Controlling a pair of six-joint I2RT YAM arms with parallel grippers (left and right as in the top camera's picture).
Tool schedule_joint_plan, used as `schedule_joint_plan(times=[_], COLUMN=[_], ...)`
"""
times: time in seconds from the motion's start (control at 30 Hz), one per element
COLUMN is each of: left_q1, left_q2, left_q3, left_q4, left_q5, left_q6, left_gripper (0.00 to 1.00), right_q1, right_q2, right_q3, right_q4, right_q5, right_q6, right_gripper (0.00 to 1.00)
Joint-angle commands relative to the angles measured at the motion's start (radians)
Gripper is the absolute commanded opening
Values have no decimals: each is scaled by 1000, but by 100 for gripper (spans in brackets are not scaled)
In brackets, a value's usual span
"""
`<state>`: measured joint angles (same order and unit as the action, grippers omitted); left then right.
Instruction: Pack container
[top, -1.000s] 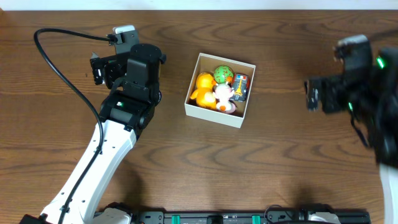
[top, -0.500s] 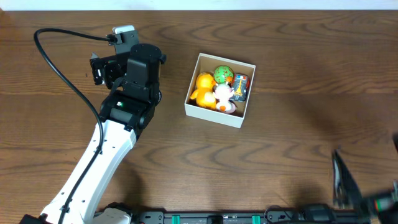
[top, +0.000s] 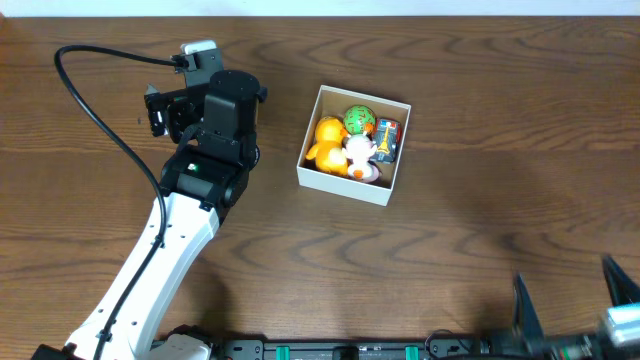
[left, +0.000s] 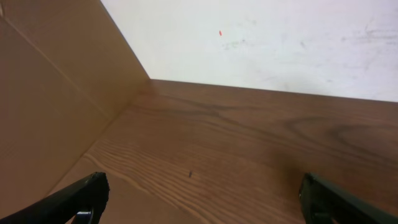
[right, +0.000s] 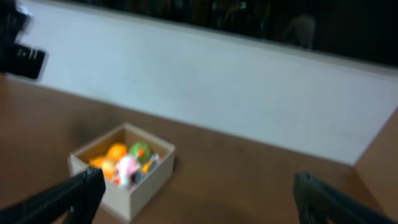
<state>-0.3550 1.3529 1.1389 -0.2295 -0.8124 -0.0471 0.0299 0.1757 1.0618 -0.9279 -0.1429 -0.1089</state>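
Brown wood-grain surface (top: 470, 230), one. Bare room runs wide to the right of the load, widest over the near right quarter and along the near edge.

Right claw (top: 572, 300), one. Two dark fingers spread wide with nothing between them, at the near right corner, partly cut off by the frame edge.

White-and-black left arm (top: 190, 220), one. It reaches from the near left edge up to the middle left, and one black cable (top: 90, 100) loops off its far end.

Left claw (left: 208, 202), one. Fingers spread wide over bare wood, holding nothing. A brown cardboard-coloured panel (left: 50, 93) bounds its left side.

Square shallow white-walled container with brown cardboard interior (top: 340, 184), one. It sits flat at mid-surface, slightly turned, near the left arm's head on its right. It is well apart from the right claw, ahead of that claw and to its left.

Contents, four, packed touching one another:
- one yellow-orange soft duck (top: 325, 140)
- one green round ball (top: 358, 120)
- one white-and-pink soft toy (top: 360, 152)
- one small blue-and-orange printed piece (top: 388, 138)

White wall (top: 300, 8), one, along the far edge.
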Motion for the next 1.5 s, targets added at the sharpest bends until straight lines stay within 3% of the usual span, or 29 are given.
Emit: schedule_joint_plan(times=[0.0, 0.27, 0.47, 0.8, 1.47], left_q1=[3, 3, 3, 3, 3], left_q2=[-14, -14, -14, -14, -14], left_q3=[-3, -3, -2, -2, -2], left_q4=[-2, -2, -2, -2, -2], left_q5=[-19, -19, -19, -19, -19], left_q6=[6, 6, 6, 6, 6], left_gripper=[98, 98, 98, 98, 98], right_q1=[-16, -33, -44, -44, -42], right_q2=[-50, -151, -158, -171, -171], right_q3=[-201, -677, -853, -1032, -1057], right_q4=[124, 603, 779, 895, 860], right_q5=[-3, -3, -3, 48, 86], right_q6=[15, 58, 101, 188, 209], right_gripper=[99, 99, 99, 99, 99])
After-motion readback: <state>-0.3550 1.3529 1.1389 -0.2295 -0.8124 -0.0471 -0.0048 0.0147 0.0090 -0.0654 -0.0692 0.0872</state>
